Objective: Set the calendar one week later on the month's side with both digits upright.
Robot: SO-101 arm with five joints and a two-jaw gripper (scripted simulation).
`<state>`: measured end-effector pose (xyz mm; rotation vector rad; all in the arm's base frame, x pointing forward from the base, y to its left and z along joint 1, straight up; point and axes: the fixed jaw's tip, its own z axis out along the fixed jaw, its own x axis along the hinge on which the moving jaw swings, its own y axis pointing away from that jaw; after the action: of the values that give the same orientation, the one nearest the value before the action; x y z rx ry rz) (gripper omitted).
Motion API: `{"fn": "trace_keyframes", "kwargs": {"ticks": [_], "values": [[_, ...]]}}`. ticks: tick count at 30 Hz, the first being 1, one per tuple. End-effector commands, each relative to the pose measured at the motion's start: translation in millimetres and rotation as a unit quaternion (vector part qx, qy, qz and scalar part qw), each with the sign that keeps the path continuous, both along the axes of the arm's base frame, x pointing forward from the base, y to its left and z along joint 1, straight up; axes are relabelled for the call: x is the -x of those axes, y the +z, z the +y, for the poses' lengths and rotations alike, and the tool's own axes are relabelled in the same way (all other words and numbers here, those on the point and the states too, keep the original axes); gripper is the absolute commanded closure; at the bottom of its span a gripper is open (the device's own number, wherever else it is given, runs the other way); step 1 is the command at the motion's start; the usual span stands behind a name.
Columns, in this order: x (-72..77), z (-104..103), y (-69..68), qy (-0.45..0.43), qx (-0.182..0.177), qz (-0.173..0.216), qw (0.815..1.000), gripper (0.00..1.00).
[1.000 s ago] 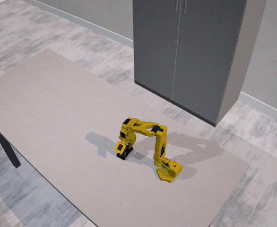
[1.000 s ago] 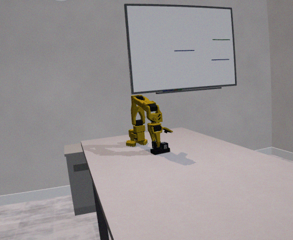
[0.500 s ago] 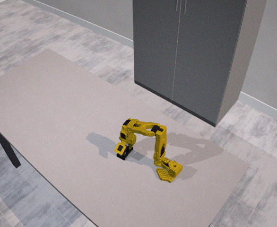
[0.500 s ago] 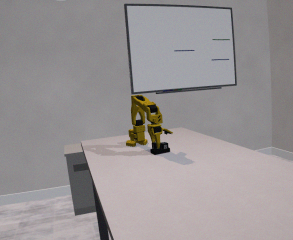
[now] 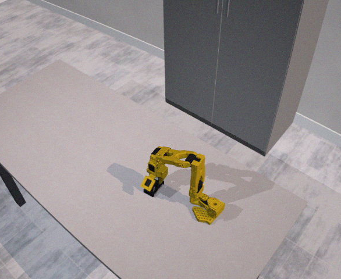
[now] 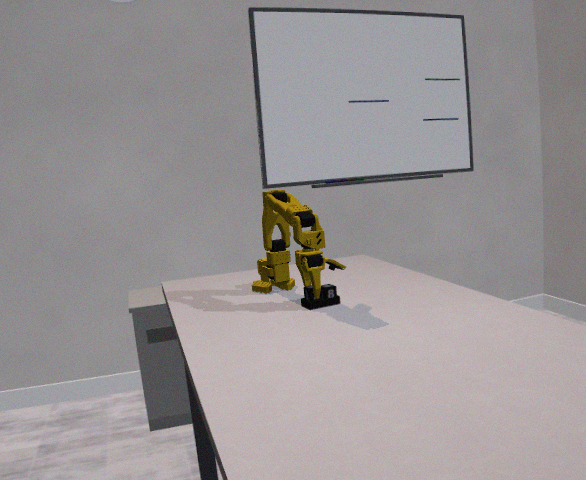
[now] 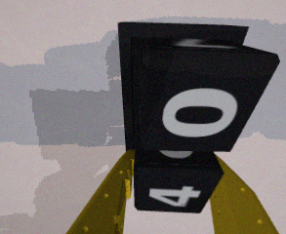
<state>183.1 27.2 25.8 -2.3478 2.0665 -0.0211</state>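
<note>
Black digit cube (image 7: pixel 177 185), face "4" toward the wrist camera, clenched between the yellow fingers of the gripper (image 7: pixel 174 205). Second black cube (image 7: pixel 203 97), showing "0", directly beyond the held one along the finger line and standing flat and square. Dark tray (image 6: pixel 320 302) under both; whether the held cube rests on its floor: cannot tell. From the exterior view, an "8" face (image 6: pixel 330 293) turned toward the long open stretch of the table (image 6: pixel 386 387). Calendar well in from every table edge, nearest the edge that carries the arm base (image 5: pixel 202 214). Month-name side not legible in any view. Judgement: next rotation turns about the finger-to-finger axis, needing clearance from the touching neighbour.
</note>
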Motion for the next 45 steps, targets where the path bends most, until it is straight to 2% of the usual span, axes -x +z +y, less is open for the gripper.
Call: {"fn": "trace_keyframes", "kwargs": {"ticks": [1, 9, 18, 30, 45], "values": [[-3.1, -0.5, 1.6, 0.001, -0.002, -0.012, 1.000, 1.00], [-3.1, -0.5, 1.3, 0.001, -0.002, -0.012, 1.000, 0.99], [-3.1, -0.5, 1.3, 0.001, -0.002, -0.012, 1.000, 0.84], [-3.1, -0.5, 1.3, 0.001, -0.002, -0.012, 1.000, 0.81], [-3.1, -0.5, 1.3, 0.001, -0.002, -0.012, 1.000, 0.68]]}}
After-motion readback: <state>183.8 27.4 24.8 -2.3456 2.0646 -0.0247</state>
